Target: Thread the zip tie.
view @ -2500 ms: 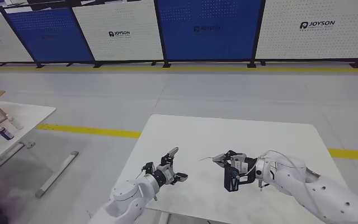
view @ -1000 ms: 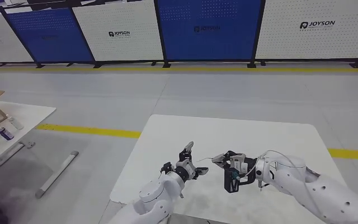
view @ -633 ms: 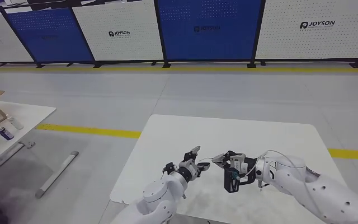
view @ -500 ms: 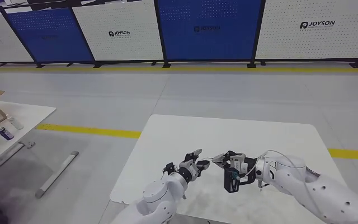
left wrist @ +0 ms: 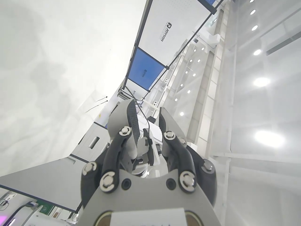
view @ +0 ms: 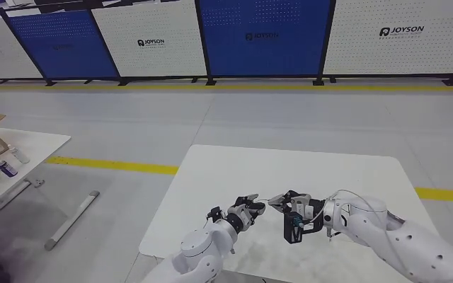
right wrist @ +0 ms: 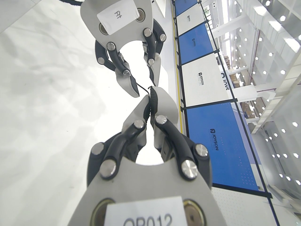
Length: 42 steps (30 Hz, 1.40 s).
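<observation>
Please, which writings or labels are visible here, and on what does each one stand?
Printed logo: on the white panels and blue panels.
Printed code, cut by the edge: code sticker on right claw.
One handwritten sign: small sticker on left claw.

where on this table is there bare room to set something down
Bare: the far half of the table, out to its far edge and both far corners. Crowded: the near middle, where the left gripper meets the right gripper holding the zip tie.
</observation>
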Available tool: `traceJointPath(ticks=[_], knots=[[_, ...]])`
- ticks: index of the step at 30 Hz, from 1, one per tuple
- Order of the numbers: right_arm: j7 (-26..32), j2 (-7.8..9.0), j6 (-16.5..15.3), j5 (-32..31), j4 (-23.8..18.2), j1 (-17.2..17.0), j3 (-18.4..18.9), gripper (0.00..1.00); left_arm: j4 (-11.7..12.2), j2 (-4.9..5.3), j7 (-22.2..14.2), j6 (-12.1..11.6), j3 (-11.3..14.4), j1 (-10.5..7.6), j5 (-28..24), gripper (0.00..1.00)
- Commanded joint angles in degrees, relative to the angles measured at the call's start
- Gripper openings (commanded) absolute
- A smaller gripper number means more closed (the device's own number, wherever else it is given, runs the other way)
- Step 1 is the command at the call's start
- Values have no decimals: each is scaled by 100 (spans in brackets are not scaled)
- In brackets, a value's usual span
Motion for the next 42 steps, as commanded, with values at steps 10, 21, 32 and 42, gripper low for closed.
traceJointPath(ticks=[10,21,32,42], knots=[[0,0,0,0,0,0,0,0,79,-63,33,68,35,-36,83,0],[51,2,0,0,-62,-128,125,85,90,-97,-80,107,-6,28,201,0],[-489,408,357,222,-41,-943,769,100,231,-88,-310,-627,168,230,1954,0],[-517,579,151,414,-121,-1235,1038,100,440,-103,-386,-1018,402,313,2993,0]])
